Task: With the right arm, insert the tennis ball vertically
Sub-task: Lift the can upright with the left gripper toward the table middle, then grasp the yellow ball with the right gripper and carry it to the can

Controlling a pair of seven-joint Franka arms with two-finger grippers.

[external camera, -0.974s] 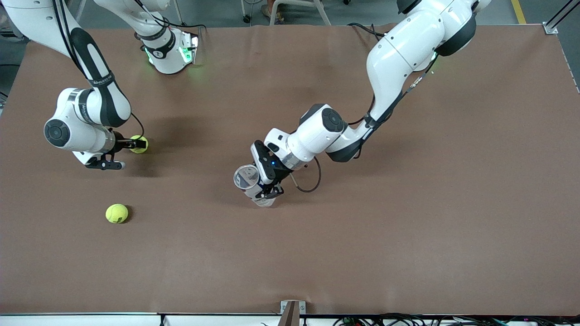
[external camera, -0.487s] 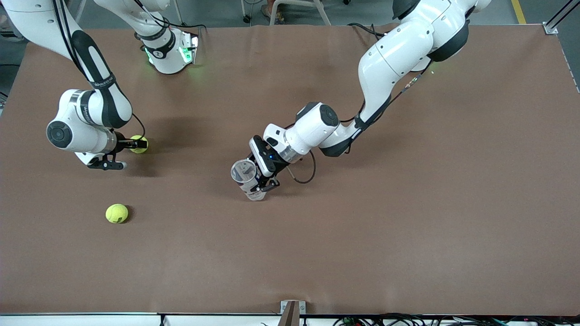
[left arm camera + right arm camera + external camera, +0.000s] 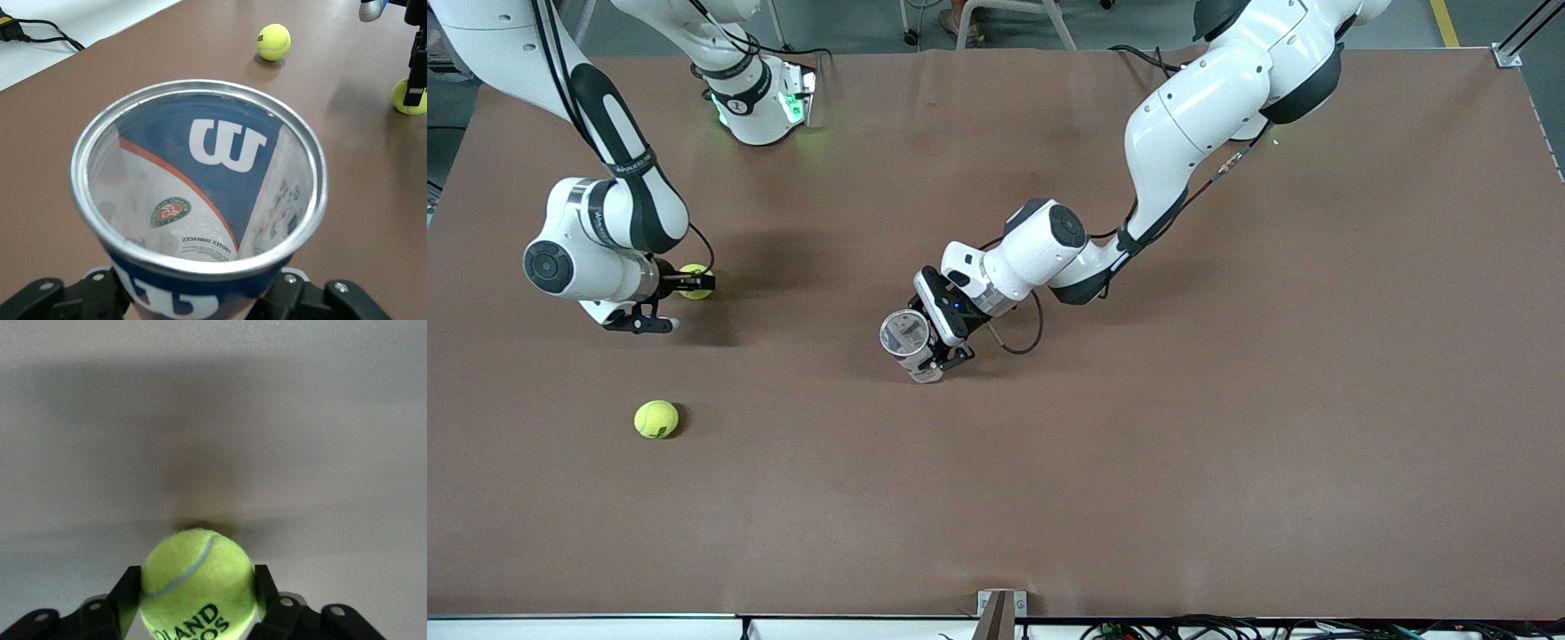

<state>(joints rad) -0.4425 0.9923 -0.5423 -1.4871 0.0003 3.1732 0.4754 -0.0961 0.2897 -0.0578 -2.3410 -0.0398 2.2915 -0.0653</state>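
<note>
Felt ball, light and springy, sits pinched across its middle in right gripper; left gripper clamps can tilted.

A loose yellow ball lies alone on the brown table, low in the frame toward the right arm's end. Black cables run along the bottom edge, beside a metal bracket.

Right end effector clamped low; left end effector part open, angled downward.
</note>
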